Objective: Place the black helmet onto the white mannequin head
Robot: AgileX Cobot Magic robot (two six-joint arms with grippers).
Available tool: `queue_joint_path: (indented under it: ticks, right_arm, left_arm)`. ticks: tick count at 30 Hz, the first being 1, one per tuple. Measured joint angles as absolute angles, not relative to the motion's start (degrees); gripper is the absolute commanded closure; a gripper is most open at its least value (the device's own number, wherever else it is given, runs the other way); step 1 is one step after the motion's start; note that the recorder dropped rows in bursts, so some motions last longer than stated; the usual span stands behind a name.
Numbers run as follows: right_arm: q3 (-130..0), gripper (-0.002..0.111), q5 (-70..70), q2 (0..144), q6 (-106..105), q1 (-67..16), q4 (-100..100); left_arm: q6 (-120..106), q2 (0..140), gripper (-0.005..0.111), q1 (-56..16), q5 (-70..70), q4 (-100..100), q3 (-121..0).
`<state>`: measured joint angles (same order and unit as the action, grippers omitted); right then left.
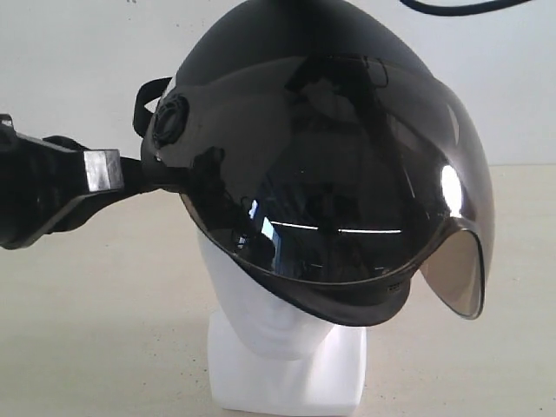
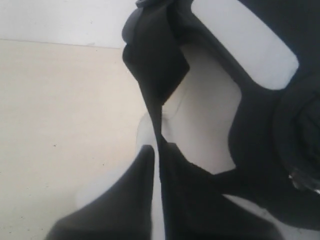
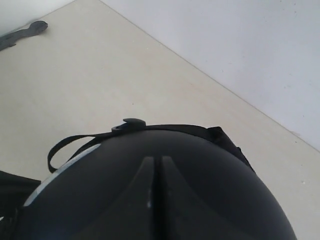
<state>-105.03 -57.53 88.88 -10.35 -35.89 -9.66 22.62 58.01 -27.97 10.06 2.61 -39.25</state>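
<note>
One far edge: we see the beige worktop [image 1: 78, 330] end at a pale wall [image 1: 69, 52] behind the helmet. The right wrist view shows that same line running slantwise.
Open room: bare worktop spreads on both sides of the neck base [image 1: 295, 387] in the exterior view. A dark flat object [image 3: 20, 32] lies well apart from the helmet, near the wall line, and we cannot tell what it is.
Overhead: a black cable [image 1: 460, 7] crosses the upper corner of the exterior view.
Position: the black helmet [image 1: 330, 104] sits tilted over the white mannequin head [image 1: 261, 317], its crown cut off by the upper border of the exterior view.
Look: we note a black shell and a smoky curved visor [image 1: 365, 217] that mirrors bright streaks. The visor comes down over the face, so only the lower face and chin show beneath it.
Side details: a round pivot [image 1: 171, 117] sits on the shell's side, with a strap [image 2: 155, 65] hanging by it.
Left side: the left end effector [image 2: 156, 150] is closed, its fingers pinched on that strap. In the exterior view it reaches in to the helmet's side below the pivot.
Right side: the right end effector [image 3: 160, 159] has its fingers closed together, only a thin seam between them. It sits over the rounded crown, and we cannot tell whether it touches the shell.
</note>
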Motion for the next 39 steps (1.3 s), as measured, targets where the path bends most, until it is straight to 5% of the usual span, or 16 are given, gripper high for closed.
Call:
queue_joint_path:
  ticks: [16,39]
  right_arm:
    - [-105.03,0.109,-57.25,88.88,-10.35,-35.89,-9.44]
    - [-105.03,0.109,-57.46,88.88,-10.32,-35.89,-8.37]
  left_arm:
    - [24.76,58.01,0.102,-27.97,3.87,2.61,-29.62]
    - [21.75,56.01,0.102,-27.97,11.53,1.16,-35.34]
